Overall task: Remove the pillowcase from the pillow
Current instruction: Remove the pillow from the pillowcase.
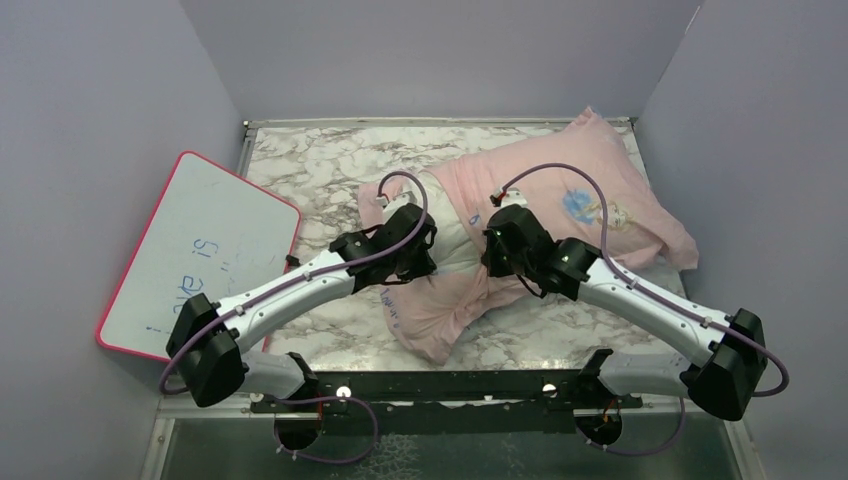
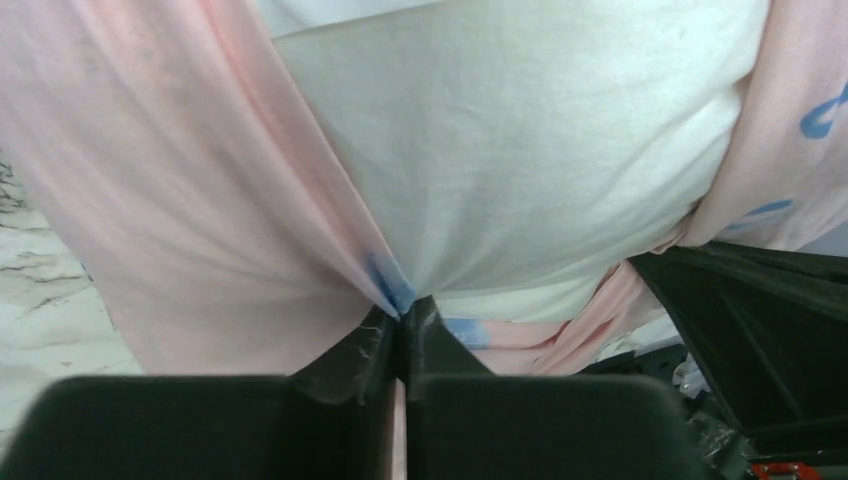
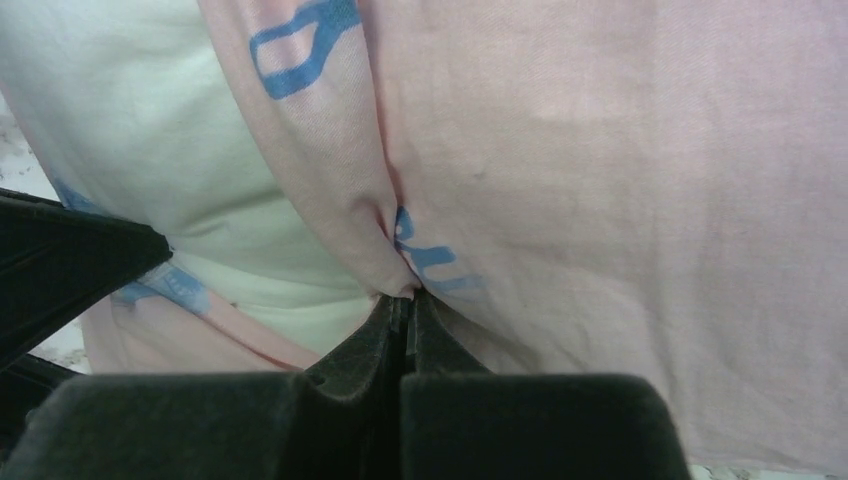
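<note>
**Whiteboard** (image 1: 205,250). Far left of the overhead frame, beside the left edge of the marbled surface (image 1: 310,165). Pink rim, blue scrawl. No part in the job.

**Left arm** (image 1: 290,290). Reaches from lower left toward centre frame, wrist tipped down onto the cloth.

**Left tool** (image 2: 403,318). Fingers pressed nearly together, clenched on a pinch of the pillowcase (image 1: 600,190) edge where a blue mark shows. The cloth fans out from the tips in taut folds.

**Pillow** (image 1: 456,235). White and plump. A bare patch shows at centre frame between the two tools, and the rest sits inside the case, running to the upper right. Judged soft, light and bulky, so it is likely to sag and drag rather than slide out cleanly.

**Pillowcase.** Pale pink with small blue print. It covers the pillow from centre to upper right, with a loose bunched tail at lower centre. Judged thin and limp, not fragile, and apt to slip from a shallow pinch. Best hold is the hemmed mouth on either side of the opening, taking a deep bite of cloth alone and no stuffing.

**Right tool** (image 3: 408,300). Clenched on a gathered fold of pink cloth just right of the bare pillow patch.

**Right arm** (image 1: 640,300). Reaches from lower right to centre frame, mirroring the left, wrist tipped down.
</note>
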`<control>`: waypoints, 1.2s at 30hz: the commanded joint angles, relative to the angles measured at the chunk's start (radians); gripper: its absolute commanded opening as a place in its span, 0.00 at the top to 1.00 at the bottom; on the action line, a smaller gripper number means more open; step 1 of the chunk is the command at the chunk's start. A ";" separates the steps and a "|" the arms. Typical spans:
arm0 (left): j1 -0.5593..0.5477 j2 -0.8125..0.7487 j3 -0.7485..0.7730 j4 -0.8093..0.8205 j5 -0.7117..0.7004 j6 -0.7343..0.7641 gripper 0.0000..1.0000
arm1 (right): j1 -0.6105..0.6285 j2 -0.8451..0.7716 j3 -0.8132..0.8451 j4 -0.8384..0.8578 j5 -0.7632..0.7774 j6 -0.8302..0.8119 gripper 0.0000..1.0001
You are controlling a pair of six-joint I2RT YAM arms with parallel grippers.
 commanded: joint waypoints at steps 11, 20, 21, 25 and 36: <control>-0.010 -0.282 -0.302 -0.174 -0.055 -0.128 1.00 | -0.002 0.029 -0.004 -0.024 0.178 0.011 0.99; -0.008 -0.303 -0.446 -0.176 -0.055 -0.190 1.00 | -0.003 0.055 0.006 -0.028 0.157 0.019 0.99; -0.008 -0.305 -0.473 -0.177 -0.055 -0.215 1.00 | -0.003 0.052 0.007 -0.030 0.171 0.022 0.99; -0.008 -0.401 -0.618 -0.121 -0.037 -0.332 1.00 | -0.004 0.052 0.036 -0.045 0.164 -0.001 0.99; -0.008 -0.383 -0.647 0.217 -0.038 -0.269 1.00 | 0.074 -0.037 0.167 0.012 -0.263 -0.094 0.70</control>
